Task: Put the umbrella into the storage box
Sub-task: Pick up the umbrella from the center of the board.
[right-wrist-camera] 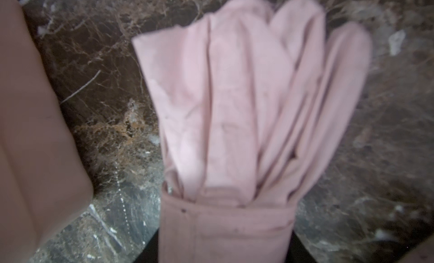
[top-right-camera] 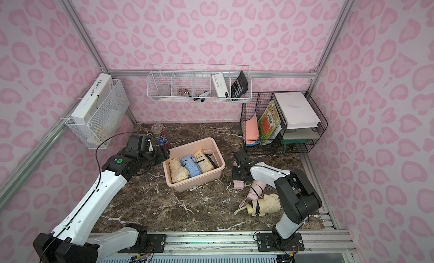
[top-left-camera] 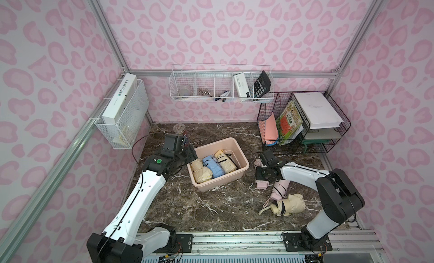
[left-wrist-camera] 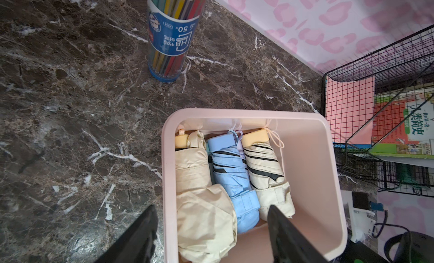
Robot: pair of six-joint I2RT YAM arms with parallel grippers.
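**Pink umbrella in the right jaws, beside the box**

I have the pink umbrella (right-wrist-camera: pixel 225 104) with its strapped end between the fingers of my right gripper (right-wrist-camera: pixel 226 249). The fingers press it on both sides, and the cloth fans out ahead of the fingertips. The close view is blurred, so I cannot tell whether it rests on the marble table (top-left-camera: pixel 211 207). The storage box (top-left-camera: pixel 225 143) stands just beside those jaws, toward my left arm, with a strip of bare marble between its outer wall and the umbrella.

My left gripper (left-wrist-camera: pixel 211 207) hangs over a corner of the box, jaws wide with nothing between them. One finger is outside the wall and one is over the inside. Ahead of them three folded umbrellas lie side by side in the box: a cream umbrella (left-wrist-camera: pixel 195 179), a blue umbrella (left-wrist-camera: pixel 232 172) and a striped cream umbrella (left-wrist-camera: pixel 265 165). The bare box floor lies on the side nearest the right jaws.

Nearer me than the right jaws, a second pink umbrella (top-left-camera: pixel 280 189) and a loose cream umbrella (top-left-camera: pixel 292 203) lie touching on the table. That makes six umbrellas, three in the box and three out.

Past the box from the left fingertips, one pencil tub (left-wrist-camera: pixel 172 38) stands upright. Beyond the right jaws stands the black wire rack (top-left-camera: pixel 281 99), with papers and books.
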